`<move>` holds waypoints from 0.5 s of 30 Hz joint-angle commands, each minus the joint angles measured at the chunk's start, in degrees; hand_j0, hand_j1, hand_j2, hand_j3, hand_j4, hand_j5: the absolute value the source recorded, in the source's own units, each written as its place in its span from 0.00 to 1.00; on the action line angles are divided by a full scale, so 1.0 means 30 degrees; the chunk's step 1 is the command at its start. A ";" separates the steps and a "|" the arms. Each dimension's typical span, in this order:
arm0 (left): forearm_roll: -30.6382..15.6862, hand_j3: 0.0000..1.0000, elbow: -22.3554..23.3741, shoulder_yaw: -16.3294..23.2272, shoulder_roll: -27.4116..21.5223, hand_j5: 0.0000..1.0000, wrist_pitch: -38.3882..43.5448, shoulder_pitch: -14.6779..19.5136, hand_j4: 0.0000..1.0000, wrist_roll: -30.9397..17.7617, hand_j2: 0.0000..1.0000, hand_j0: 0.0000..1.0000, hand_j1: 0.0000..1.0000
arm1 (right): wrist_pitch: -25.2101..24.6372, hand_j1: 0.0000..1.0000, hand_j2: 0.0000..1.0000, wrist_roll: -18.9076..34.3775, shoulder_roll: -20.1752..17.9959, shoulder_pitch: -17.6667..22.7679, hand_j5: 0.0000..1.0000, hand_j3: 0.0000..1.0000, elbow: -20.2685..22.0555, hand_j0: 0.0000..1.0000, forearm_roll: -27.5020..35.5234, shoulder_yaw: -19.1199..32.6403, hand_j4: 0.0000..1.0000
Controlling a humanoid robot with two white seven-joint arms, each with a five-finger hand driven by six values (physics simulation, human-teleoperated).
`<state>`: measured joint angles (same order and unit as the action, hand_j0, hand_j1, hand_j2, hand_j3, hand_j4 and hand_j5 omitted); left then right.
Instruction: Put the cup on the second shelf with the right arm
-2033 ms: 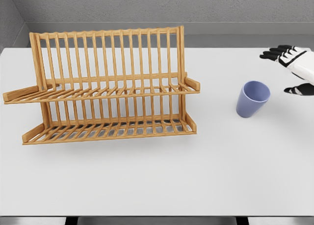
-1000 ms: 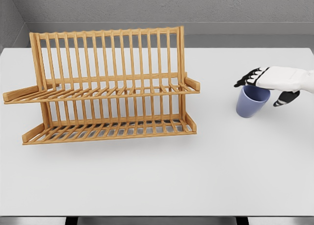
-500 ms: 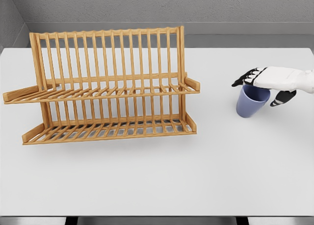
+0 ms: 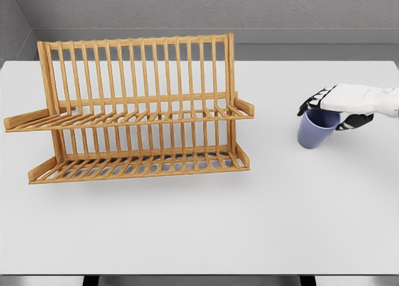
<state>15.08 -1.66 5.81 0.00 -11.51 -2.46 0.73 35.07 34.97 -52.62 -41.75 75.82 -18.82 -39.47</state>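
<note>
While your white right hand (image 4: 340, 105) lies over the rim of the lavender-blue plastic cup (image 4: 317, 129), its black fingers curl around it, clamped; the cup sits on the white table (image 4: 199, 224), well right of the two-tier wooden dish rack (image 4: 134, 111).

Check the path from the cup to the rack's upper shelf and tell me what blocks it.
Nothing visible blocks it. Only bare table lies between the cup, under the right hand, and the rack. The upper shelf holds nothing; its raised end rail faces the cup.
</note>
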 commanded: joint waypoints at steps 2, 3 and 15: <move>-0.0017 1.00 -0.0002 -0.0002 -0.0001 1.00 0.0000 0.0000 1.00 0.0019 1.00 1.00 1.00 | -0.0024 0.64 0.64 0.0011 -0.0010 0.0000 0.64 0.64 -0.0021 0.64 0.0092 -0.0057 0.64; -0.0017 1.00 -0.0002 -0.0002 -0.0001 1.00 0.0000 0.0000 1.00 0.0019 1.00 1.00 1.00 | -0.0024 0.64 0.64 0.0011 -0.0010 0.0000 0.64 0.64 -0.0021 0.64 0.0092 -0.0057 0.64; -0.0017 1.00 -0.0002 -0.0002 -0.0001 1.00 0.0000 0.0000 1.00 -0.0010 1.00 1.00 1.00 | -0.0024 0.60 0.60 0.0011 -0.0039 -0.0937 0.60 0.60 0.0126 0.60 0.0121 0.0353 0.60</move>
<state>15.08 -1.66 5.81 0.00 -11.52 -2.46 0.74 35.13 35.03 -52.67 -44.56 76.15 -18.69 -38.79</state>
